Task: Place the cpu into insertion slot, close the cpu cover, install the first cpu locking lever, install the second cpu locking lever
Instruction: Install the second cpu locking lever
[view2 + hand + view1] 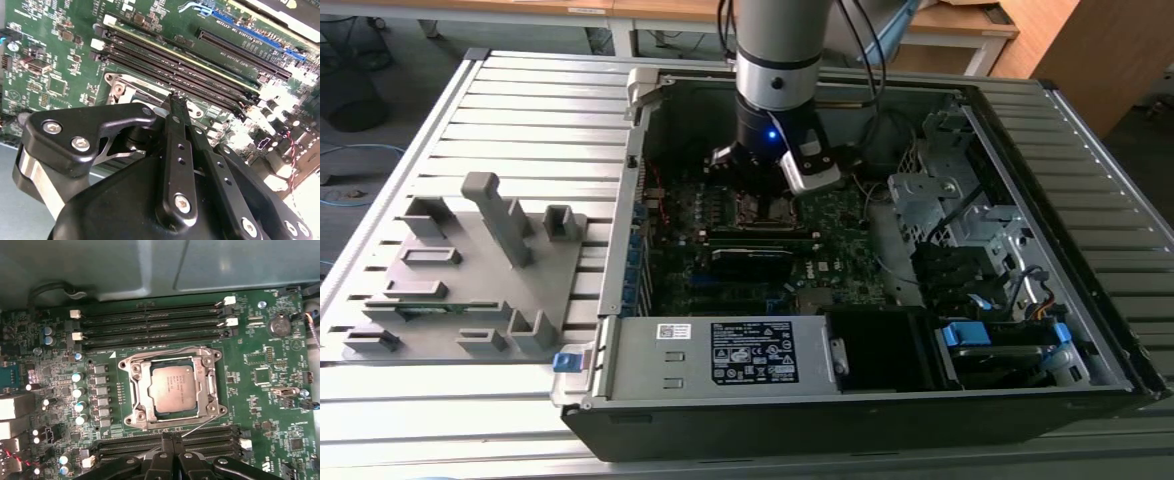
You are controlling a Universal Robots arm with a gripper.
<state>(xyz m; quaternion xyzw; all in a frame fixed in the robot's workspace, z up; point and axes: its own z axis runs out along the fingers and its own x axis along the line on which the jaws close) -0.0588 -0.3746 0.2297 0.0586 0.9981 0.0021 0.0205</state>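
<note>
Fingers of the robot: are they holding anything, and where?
Can't tell for sure. The fingers are shut together at the end of the thin wire lever by the chip; they may pinch it or only touch it.

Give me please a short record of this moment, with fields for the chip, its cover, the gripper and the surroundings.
chip: the cpu lies flat in the insertion slot on the motherboard
cover: the cpu cover is down, framing the chip
gripper: the gripper has its fingers together at the socket's edge, near a thin lever wire
surroundings: open computer case on a slatted table; grey fixture at the exterior view's left
</note>
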